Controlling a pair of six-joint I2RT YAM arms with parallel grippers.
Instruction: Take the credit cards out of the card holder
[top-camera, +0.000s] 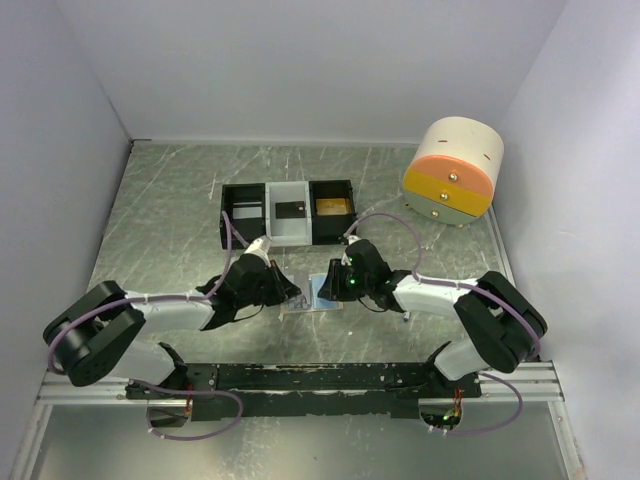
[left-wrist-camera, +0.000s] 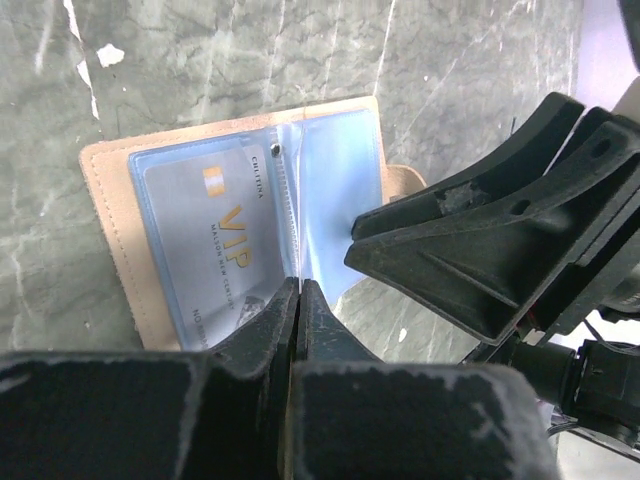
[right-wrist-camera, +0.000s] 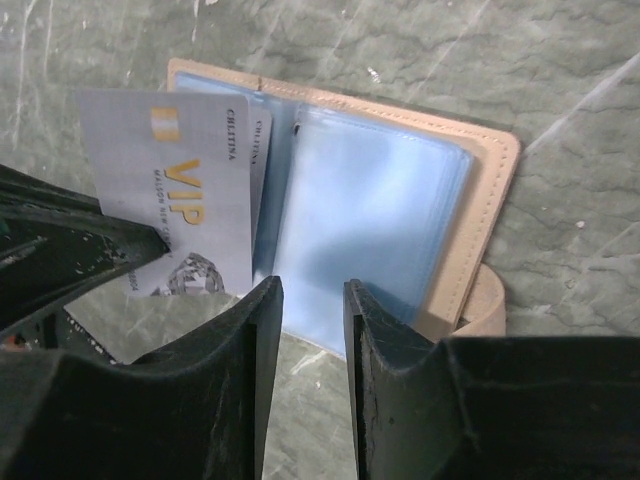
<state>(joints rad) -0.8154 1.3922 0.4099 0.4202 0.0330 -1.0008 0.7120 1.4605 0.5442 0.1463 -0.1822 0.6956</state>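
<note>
Left of the card holder, low over the grey marbled tabletop, the left claw is squeezed fully together, its two fingers meeting with no gap. They pinch the near edge of a silver credit card printed with a gold "VIP". The card is held over the holder's left half. In the right wrist view it sticks out past the holder's left border, slightly askew, and is fully out of its clear pocket.

The card holder lies open and flat on the tabletop between the two claws. It is tan outside with a stitched rim and has pale blue plastic pockets inside. A tab pokes out from its right edge.

Right of the holder, the right claw stands partly open, with a clear gap between its fingers. Its tips are at the near edge of the holder's right-hand blue pocket. Whether they press on it I cannot tell, and nothing shows clamped between them.

Beyond the holder, on the side away from the arm bases, stands a three-compartment tray, black, white, black, with a brownish thing in its right compartment. Well to the right of the holder and farther back sits a round cream drawer unit with orange, yellow and grey-green fronts.
</note>
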